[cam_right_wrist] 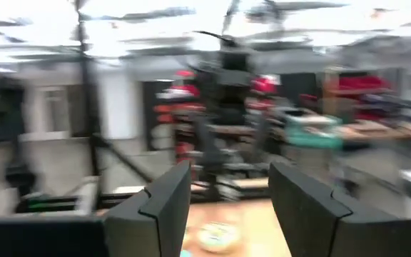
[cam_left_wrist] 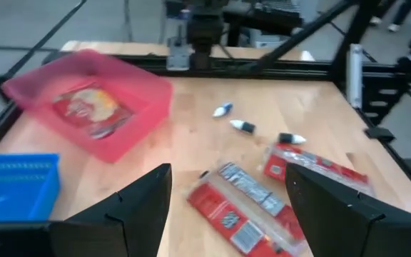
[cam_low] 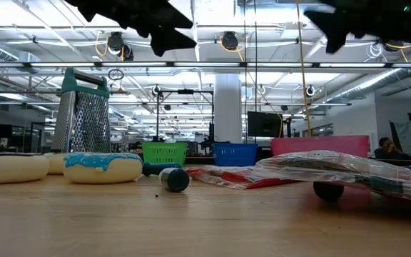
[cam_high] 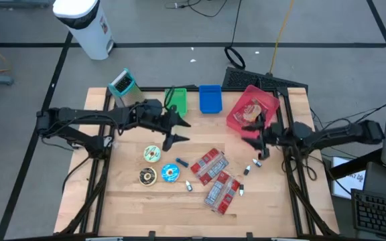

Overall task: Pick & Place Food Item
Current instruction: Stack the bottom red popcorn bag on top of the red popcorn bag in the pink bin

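Observation:
Two red snack packets [cam_high: 210, 166] [cam_high: 221, 191] lie flat on the wooden table, right of centre. A third red packet [cam_high: 250, 107] lies inside the pink bin [cam_high: 271, 102] at the far right. Three donuts [cam_high: 153, 154] rest on the table left of the packets. My left gripper [cam_high: 179, 132] hangs open above the table between the green basket and the donuts, holding nothing; its wrist view looks over the packets [cam_left_wrist: 245, 214] toward the pink bin [cam_left_wrist: 138, 132]. My right gripper [cam_high: 254, 135] hangs open just near of the pink bin, raised, with nothing between its fingers [cam_right_wrist: 159, 207].
A green basket [cam_high: 175, 99] and a blue basket [cam_high: 210, 98] stand along the far edge, a grater [cam_high: 122, 84] at the far left corner. Several small capped tubes [cam_high: 246, 171] lie scattered around the packets. The near left of the table is bare wood.

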`<act>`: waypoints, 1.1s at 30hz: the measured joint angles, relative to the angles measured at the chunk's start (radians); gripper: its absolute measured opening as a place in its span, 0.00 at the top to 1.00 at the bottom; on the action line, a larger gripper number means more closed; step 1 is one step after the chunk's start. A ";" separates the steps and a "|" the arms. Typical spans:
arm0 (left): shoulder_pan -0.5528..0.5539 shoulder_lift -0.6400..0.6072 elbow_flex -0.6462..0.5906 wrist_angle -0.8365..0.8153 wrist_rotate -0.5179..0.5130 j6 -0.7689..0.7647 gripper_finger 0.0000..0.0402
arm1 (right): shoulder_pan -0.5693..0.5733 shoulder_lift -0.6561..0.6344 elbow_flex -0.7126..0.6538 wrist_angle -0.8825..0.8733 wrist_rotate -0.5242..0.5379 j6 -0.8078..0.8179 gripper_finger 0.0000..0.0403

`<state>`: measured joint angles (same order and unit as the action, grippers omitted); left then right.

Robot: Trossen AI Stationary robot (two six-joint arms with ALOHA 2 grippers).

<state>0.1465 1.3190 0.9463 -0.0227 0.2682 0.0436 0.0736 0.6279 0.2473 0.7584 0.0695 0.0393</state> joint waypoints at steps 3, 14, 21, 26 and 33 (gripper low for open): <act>-0.031 0.000 0.000 0.029 -0.006 -0.064 0.32 | 0.085 0.006 0.025 0.001 -0.026 -0.041 0.56; -0.052 -0.293 0.000 -0.020 -0.018 -0.136 0.32 | 0.282 -0.128 0.029 -0.186 0.067 -0.101 0.56; -0.148 -0.376 -0.251 0.376 -0.078 -0.173 0.32 | 0.377 -0.107 0.029 -0.299 0.353 -0.112 0.56; -0.210 -0.288 -0.446 0.674 -0.108 -0.346 0.32 | 0.387 -0.066 0.029 -0.298 0.372 -0.112 0.56; -0.346 -0.027 -0.410 0.773 -0.160 -0.462 0.32 | 0.387 -0.018 0.029 -0.300 0.372 -0.138 0.56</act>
<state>-0.1998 1.2923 0.5358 0.7507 0.1084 -0.4188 0.4603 0.6103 0.2768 0.4582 0.4416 -0.0987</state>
